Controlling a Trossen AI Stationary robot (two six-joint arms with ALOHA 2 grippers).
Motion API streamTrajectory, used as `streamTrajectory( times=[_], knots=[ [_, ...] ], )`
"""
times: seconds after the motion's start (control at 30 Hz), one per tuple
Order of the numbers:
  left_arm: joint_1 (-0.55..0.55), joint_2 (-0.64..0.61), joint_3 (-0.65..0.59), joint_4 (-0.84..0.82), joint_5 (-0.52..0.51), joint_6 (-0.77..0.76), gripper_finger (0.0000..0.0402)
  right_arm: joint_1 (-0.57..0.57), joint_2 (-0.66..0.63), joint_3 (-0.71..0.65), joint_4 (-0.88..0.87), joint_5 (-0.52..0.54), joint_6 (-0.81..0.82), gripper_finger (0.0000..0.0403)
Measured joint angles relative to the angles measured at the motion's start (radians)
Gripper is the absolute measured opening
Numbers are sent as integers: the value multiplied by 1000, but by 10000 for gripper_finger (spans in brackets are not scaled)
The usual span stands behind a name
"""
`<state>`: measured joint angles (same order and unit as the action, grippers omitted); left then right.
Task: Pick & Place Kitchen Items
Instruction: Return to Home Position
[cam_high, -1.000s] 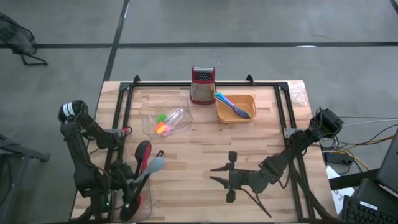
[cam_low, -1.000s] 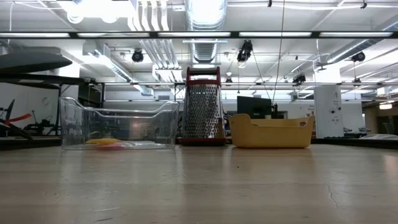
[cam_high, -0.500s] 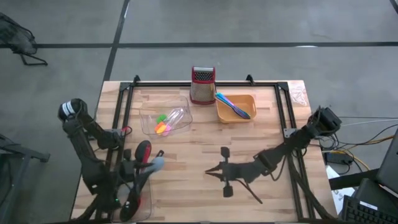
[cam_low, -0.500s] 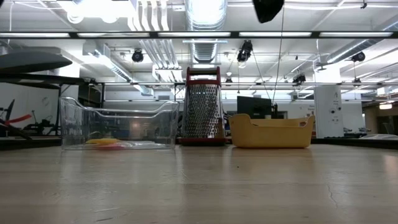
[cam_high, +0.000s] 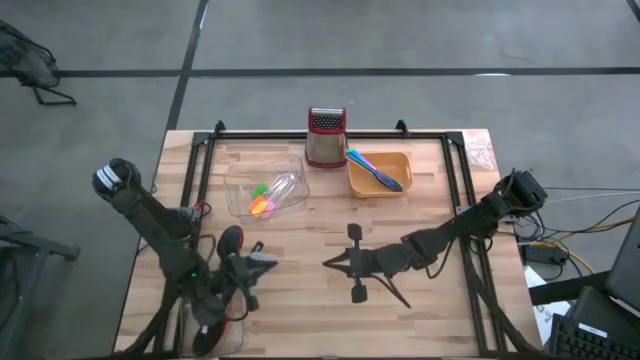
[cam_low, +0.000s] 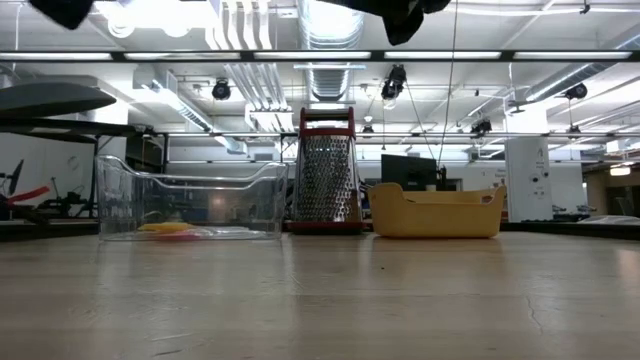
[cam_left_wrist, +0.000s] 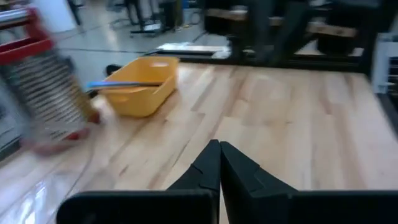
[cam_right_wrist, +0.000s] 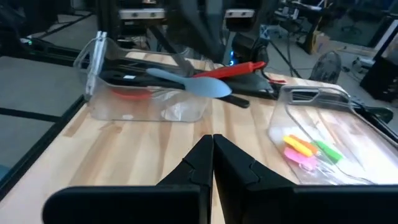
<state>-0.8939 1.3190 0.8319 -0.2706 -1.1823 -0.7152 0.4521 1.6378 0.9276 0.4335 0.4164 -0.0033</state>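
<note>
Both arms carry nothing. The left gripper (cam_left_wrist: 219, 144) is pressed together above the counter (cam_high: 420, 210), just beside the bin (cam_right_wrist: 149, 109). The right gripper (cam_right_wrist: 211, 138), also pressed together, hangs over mid-counter. The spoons (cam_right_wrist: 186, 84) lie in that bin, their ends jutting past its rim. To reach home cleanly, each arm should lift before drawing back, the left well clear of those jutting ends.
</note>
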Motion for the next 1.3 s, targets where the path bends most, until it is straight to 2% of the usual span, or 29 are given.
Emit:
streamTrajectory(
  times=[0.1, 0.2, 0.3, 0.37, 0.53, 0.77, 0.87, 1.03, 1.17, 1.3],
  knots=[
    [51, 0, -37, 253, 125, 243, 4, -7, 0, 0, 9, -16, -6, 8],
    [113, 0, -87, 546, 356, 460, 4, -6, 0, -10, 44, -102, -21, 8],
    [177, 0, -148, 800, 591, 588, 5, -3, 0, -37, 108, -139, -17, 8],
    [212, 0, -185, 893, 657, 638, 7, 0, 0, -64, 162, -139, -23, 8],
    [331, -10, -253, 913, 681, 631, 6, -17, 0, -144, 283, -140, -34, 8],
    [432, -91, -295, 917, 839, 733, 11, -78, -51, -216, 281, -160, -53, 8],
    [471, -150, -345, 917, 863, 738, 13, -97, -101, -265, 280, -167, -53, 8],
    [515, -297, -473, 916, 871, 734, 8, -112, -211, -363, 282, -159, -50, 8],
    [519, -432, -574, 934, 868, 767, 10, -112, -321, -444, 266, -80, -104, 8],
    [519, -556, -660, 941, 863, 800, 25, -113, -428, -525, 258, -54, -65, 8]
  ],
)
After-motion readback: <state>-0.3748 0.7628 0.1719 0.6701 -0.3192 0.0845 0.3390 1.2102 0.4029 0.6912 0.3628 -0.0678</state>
